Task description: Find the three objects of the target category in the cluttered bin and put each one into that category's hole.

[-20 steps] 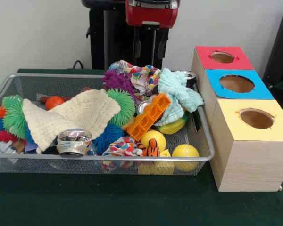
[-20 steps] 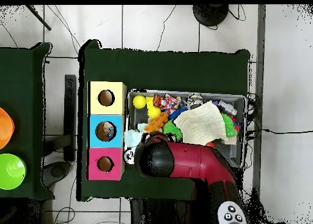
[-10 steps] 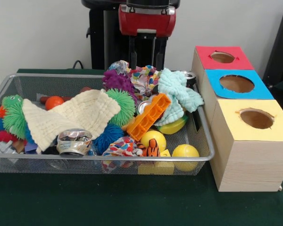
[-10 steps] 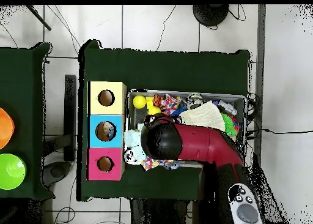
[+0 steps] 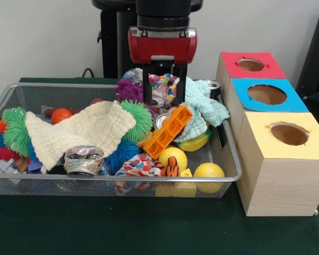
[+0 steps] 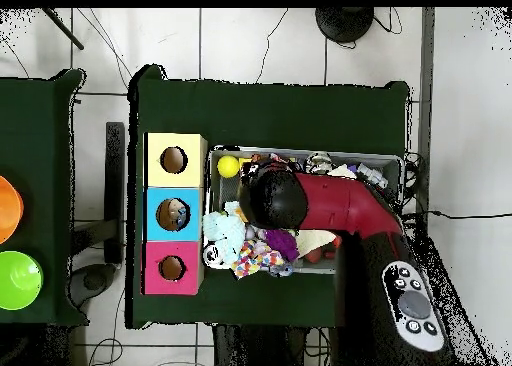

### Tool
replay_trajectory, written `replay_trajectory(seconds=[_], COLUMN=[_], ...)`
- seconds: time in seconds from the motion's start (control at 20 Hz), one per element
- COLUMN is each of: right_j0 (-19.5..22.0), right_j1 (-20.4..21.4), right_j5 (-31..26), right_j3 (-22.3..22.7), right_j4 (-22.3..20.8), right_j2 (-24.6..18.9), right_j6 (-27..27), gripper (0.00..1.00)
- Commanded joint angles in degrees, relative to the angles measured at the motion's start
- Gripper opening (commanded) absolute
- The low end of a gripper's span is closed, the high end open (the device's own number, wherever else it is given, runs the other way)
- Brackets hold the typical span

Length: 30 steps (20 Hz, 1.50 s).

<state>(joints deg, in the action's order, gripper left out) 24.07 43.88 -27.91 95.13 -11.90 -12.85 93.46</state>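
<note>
My gripper [image 5: 164, 101] is open and hangs well above the middle of the wire bin [image 5: 21, 183]. Its fingers [image 5: 147, 87] are above and in front of a multicoloured dotted cloth [image 5: 164, 86]. A mint cloth [image 5: 202, 103] lies just right of the gripper, and a cream cloth [image 5: 80, 130] covers the bin's middle left. A second patterned cloth [image 5: 135, 166] lies at the front. Three boxes with holes stand at the right: red [image 5: 263, 71], blue [image 5: 292, 103], yellow [image 5: 258, 125]. In the overhead view the arm [image 6: 272, 197] hides the gripper.
Around the cloths the bin holds an orange brick [image 5: 168, 131], yellow balls [image 5: 209, 172], purple [image 5: 128, 90], green [image 5: 141, 117] and blue [image 5: 119, 154] spiky balls, and a crushed can [image 5: 83, 159]. From overhead, the boxes [image 6: 173, 214] line the bin's left side.
The gripper has moved level above the bin until its fingers are above and in front of the dotted cloth. In the overhead view the arm has swung further over the bin.
</note>
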Motion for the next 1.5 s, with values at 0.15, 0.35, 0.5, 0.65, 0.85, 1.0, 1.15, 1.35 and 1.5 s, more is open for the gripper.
replay_trajectory(seconds=[0.15, 0.35, 0.5, 0.65, 0.85, 1.0, 1.15, 1.35, 1.5], right_j0=[4.31, 6.25, 6.94, 7.68, 8.61, 9.08, 9.32, 9.1, 9.43], right_j1=[-10.9, -12.43, -13.86, -16.56, -19.79, -21.45, -22.94, -24.35, -23.89], right_j5=[-4.84, -5.46, -5.6, -4.56, -2.73, -2.2, -0.93, -0.23, -0.31], right_j3=[-7.75, -9.05, -9.98, -11.08, -12.56, -13.41, -13.6, -14.22, -13.52], right_j4=[-7.15, -8.75, -10.15, -11.48, -13.08, -14.02, -15.04, -16.08, -16.6], right_j2=[-6.77, -8.19, -8.51, -9.12, -10.38, -11.18, -11.8, -12.09, -12.31], right_j6=[-10.97, -12.3, -11.93, -11.48, -11.18, -11.01, -10.28, -8.74, -7.96], gripper=[1.0, 1.0, 1.0, 1.0, 1.0, 1.0, 1.0, 1.0, 1.0])
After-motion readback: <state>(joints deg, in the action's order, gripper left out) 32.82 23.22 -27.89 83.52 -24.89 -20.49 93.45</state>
